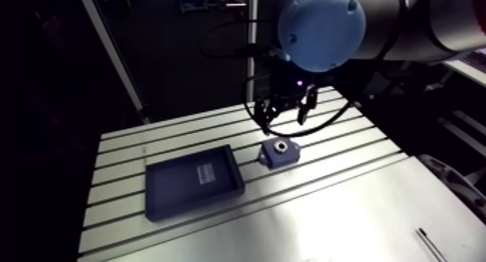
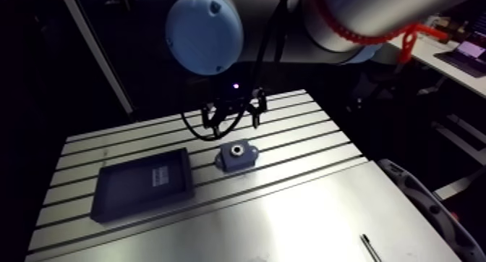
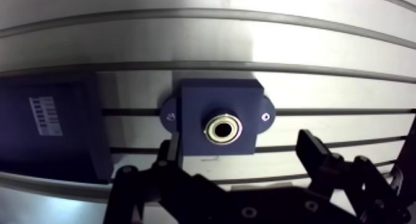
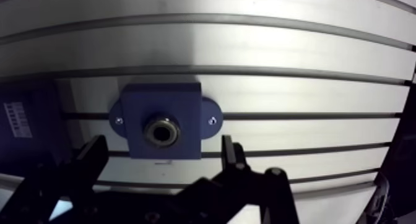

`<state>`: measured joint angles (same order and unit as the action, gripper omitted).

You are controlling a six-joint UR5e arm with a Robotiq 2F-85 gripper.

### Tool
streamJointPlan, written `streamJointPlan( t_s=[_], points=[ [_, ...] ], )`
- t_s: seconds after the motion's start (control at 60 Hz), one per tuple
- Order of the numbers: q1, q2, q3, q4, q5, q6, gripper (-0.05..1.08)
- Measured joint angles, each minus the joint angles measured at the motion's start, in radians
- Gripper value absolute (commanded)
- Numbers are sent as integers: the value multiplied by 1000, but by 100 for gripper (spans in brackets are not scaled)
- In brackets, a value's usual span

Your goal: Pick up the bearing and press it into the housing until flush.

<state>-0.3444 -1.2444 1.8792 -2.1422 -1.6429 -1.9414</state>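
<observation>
**Bearing in housing, jaws released**

Metal bearing (image 3: 224,129) sits in the bore of the blue housing (image 3: 193,106) on the slotted table (image 1: 325,207). Dark tray (image 1: 150,194) beside it carries a white label. Gripper (image 3: 238,146) hangs over the housing's near edge, fingers (image 3: 311,151) spread and gripping nothing. The bearing is just ahead, between them.

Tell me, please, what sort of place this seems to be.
Probably a robotics lab's assembly test bench: a slotted aluminium table carries a dark blue housing with a bearing in its bore and a dark tray, and the arm's open pincer hangs close by.
</observation>
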Motion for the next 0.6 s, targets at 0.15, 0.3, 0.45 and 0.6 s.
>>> streamJointPlan(
  t_s=[0.15, 0.3, 0.45, 0.6],
  points=[
    [2, -25, -17, 50, 1, 12, 96],
    [2, -36, -25, 82, 1, 26, 107],
    [3, -38, -26, 104, 1, 31, 108],
    [3, -35, -22, 113, 3, 29, 108]
  ],
)
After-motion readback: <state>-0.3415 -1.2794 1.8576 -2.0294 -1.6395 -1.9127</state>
